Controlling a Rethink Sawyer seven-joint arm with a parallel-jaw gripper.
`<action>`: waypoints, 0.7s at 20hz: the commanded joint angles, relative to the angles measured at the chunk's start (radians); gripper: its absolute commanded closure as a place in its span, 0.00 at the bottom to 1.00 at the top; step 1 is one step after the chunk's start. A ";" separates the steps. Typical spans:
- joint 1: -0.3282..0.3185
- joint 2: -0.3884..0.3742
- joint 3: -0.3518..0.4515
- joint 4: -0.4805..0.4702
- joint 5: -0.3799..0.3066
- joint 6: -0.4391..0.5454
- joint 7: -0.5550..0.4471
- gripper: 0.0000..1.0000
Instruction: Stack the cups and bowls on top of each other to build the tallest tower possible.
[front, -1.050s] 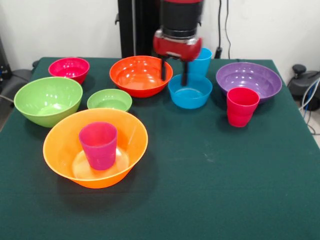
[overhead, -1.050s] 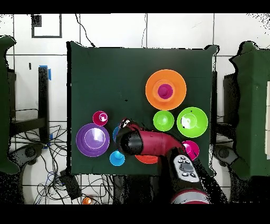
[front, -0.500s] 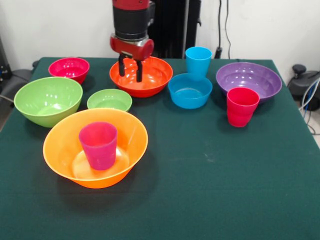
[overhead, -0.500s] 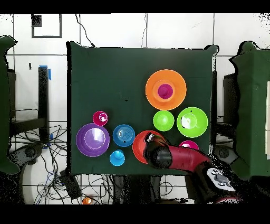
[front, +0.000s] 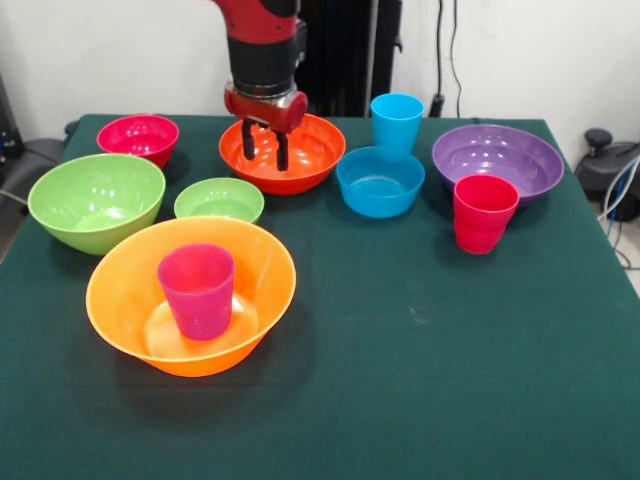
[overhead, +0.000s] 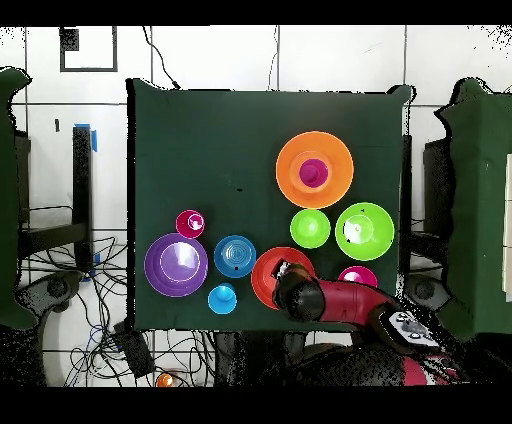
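My gripper (front: 265, 148) hangs open and empty, its fingers reaching down inside the red-orange bowl (front: 315, 150) at the back of the table; from overhead the gripper (overhead: 283, 270) covers part of that bowl (overhead: 262, 282). The purple-magenta cup (front: 197, 290) stands upright in the large orange bowl (front: 264, 262) at the front left. Beside it are the large lime green bowl (front: 97, 200), the small lime green bowl (front: 219, 200) and the pink-red bowl (front: 139, 137). To the right stand the blue bowl (front: 380, 182), sky blue cup (front: 396, 122), purple bowl (front: 498, 160) and red-pink cup (front: 484, 213).
The green cloth table (front: 430, 380) has open room across its front right. A dark pillar and cables rise behind the far edge. Overhead, the arm (overhead: 340, 302) reaches in over the bottom edge and hides part of the pink-red bowl (overhead: 357, 273).
The gripper swung from above the blue bowl to the red-orange bowl, then sank a little into it. No cup or bowl has moved.
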 joint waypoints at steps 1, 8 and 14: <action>0.020 0.047 0.102 -0.112 -0.046 -0.054 0.013 0.00; -0.011 -0.044 0.142 -0.096 -0.034 0.055 -0.036 0.00; -0.081 -0.198 0.197 -0.052 -0.023 0.196 -0.126 0.00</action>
